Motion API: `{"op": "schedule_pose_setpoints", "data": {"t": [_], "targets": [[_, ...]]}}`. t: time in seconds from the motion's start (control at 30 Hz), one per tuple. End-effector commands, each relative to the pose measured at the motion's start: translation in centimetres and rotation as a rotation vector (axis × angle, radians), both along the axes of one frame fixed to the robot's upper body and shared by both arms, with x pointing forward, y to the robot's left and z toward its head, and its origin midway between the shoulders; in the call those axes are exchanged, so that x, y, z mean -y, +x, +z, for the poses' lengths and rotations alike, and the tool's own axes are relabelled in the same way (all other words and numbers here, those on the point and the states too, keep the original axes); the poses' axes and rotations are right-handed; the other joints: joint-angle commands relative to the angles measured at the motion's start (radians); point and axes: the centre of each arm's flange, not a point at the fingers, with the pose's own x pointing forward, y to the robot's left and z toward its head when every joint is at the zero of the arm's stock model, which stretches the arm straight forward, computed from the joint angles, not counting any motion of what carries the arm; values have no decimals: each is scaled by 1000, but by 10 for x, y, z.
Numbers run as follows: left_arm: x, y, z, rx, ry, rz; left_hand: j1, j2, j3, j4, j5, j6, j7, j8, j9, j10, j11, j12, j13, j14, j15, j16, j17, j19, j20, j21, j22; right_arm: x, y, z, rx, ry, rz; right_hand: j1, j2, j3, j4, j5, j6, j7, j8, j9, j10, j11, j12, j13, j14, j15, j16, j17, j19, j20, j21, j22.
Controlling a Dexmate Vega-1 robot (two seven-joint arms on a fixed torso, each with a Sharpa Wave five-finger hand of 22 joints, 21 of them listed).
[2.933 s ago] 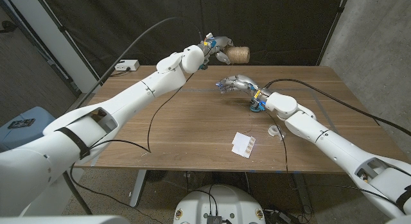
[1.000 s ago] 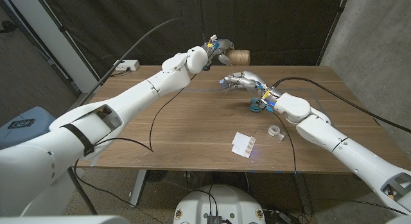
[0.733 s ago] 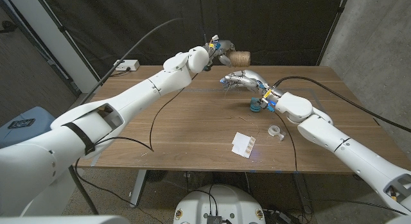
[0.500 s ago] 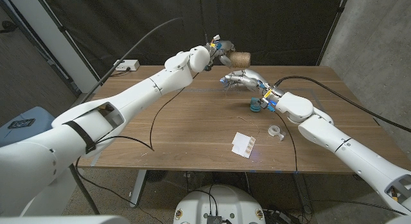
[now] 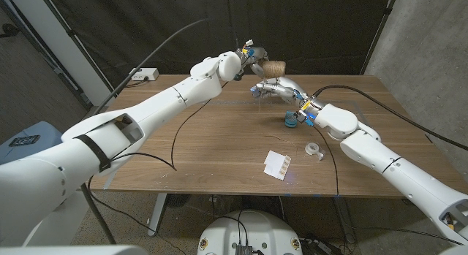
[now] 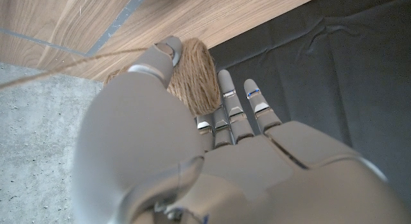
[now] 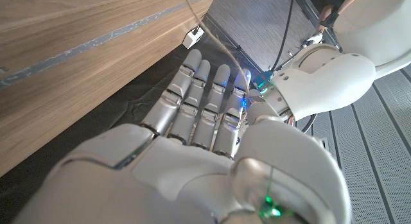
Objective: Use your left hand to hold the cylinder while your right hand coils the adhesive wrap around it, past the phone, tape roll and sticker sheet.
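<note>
My right hand (image 5: 272, 88) has risen toward my left hand (image 5: 252, 59), which grips the cylinder (image 5: 274, 66) aloft for wrapping; right fingers pinch the strand (image 7: 207, 33), keeping it taut.

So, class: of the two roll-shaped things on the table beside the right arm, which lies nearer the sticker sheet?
The small clear tape roll, lying just right of the sticker sheet; the teal roll sits farther back.

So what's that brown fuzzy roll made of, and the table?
The roll in the left hand looks like rough tan twine: ridged, matte strands, one trailing off. The table looks like brown wood with grain lines, smooth finish, possibly veneer.
</note>
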Motion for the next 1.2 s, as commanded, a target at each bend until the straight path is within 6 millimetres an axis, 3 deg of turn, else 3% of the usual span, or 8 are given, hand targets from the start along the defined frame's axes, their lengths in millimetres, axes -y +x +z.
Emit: {"op": "schedule_pose_setpoints", "data": {"t": [0.03,1.2], "targets": [[3,4,-1,-13,18,8,2,54,19,20,8,59,-6,211,52,70,-42,8,6,5,2,7,7,1,3,11,1,5,-6,5,21,6,0,13,2,11,0,0,12,-1,0,2,12,4,3,2,12,-150,4,5,13,-68,9,2],[4,-2,-10,-33,35,18,10,53,21,21,14,64,-10,212,50,69,-42,7,11,3,-1,9,11,-2,4,18,2,18,-34,14,88,48,-8,22,4,18,0,1,35,-1,-2,3,34,4,7,6,32,-150,3,9,23,-68,17,3]]}}
